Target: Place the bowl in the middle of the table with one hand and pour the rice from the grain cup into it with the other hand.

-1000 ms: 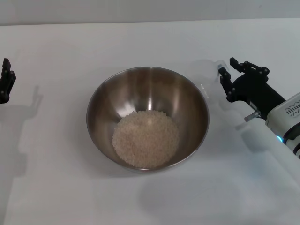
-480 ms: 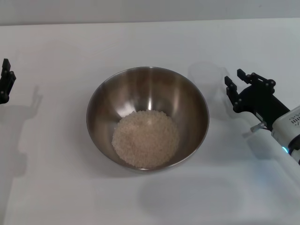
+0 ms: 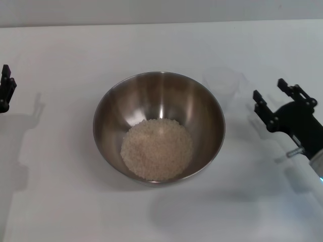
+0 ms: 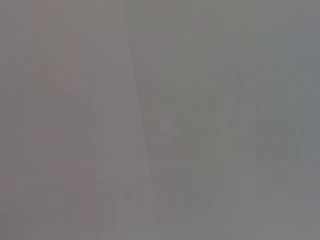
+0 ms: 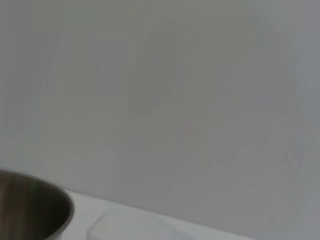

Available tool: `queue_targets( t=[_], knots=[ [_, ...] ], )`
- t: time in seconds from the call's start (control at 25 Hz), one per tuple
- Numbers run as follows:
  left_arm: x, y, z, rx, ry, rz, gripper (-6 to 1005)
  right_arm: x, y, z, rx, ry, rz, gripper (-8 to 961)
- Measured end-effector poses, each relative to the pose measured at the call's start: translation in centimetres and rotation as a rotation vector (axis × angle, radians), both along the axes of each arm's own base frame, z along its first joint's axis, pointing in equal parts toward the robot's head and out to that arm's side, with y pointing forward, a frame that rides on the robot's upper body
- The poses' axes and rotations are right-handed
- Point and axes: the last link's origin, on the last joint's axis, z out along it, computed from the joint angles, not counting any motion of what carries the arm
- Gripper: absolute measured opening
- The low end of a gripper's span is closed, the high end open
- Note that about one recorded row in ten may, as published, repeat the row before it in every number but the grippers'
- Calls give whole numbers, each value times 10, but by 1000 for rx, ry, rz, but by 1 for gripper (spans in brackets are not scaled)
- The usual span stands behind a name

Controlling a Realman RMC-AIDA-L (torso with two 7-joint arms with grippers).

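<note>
The steel bowl [image 3: 159, 126] stands in the middle of the white table [image 3: 60, 201] with a heap of rice [image 3: 157, 149] in its bottom. The clear grain cup [image 3: 223, 83] stands upright on the table just right of the bowl's far rim, and looks empty. My right gripper [image 3: 280, 98] is open and empty, to the right of the cup and apart from it. My left gripper [image 3: 6, 88] sits at the far left edge, well away from the bowl. The right wrist view shows the bowl's rim [image 5: 35, 210] and the cup's rim [image 5: 130, 227].
A grey wall [image 3: 161, 10] runs behind the table's far edge. The left wrist view shows only a plain grey surface.
My right gripper has let go of the cup and drawn back to the right and toward me. The cup stays standing by the bowl. The left arm has not moved.
</note>
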Motion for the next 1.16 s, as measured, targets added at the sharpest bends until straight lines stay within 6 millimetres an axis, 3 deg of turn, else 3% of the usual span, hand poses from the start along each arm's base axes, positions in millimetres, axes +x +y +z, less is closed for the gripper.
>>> queue_targets(
  t=[0.16, 0.2, 0.28, 0.32, 0.52, 0.72, 1.16],
  knots=[
    [0, -1, 0, 1, -1, 0, 818, 3, -18, 11, 82, 62, -4, 616],
    [0, -1, 0, 2, -2, 1, 818, 5, -33, 22, 162, 110, 0, 625],
    [0, -1, 0, 1, -1, 1, 818, 7, -41, 28, 196, 130, 2, 644],
    [-1, -2, 0, 0, -1, 2, 818, 10, -55, 40, 269, 167, 9, 653],
    [-1, -3, 0, 0, -2, 5, 818, 24, -81, 66, 408, 201, -17, 699],
    [-1, -3, 0, 1, -2, 4, 818, 30, -90, 79, 464, 207, -23, 802],
    [-5, -6, -1, -8, 3, 19, 818, 33, -92, 86, 521, 203, -38, 802]
  ],
)
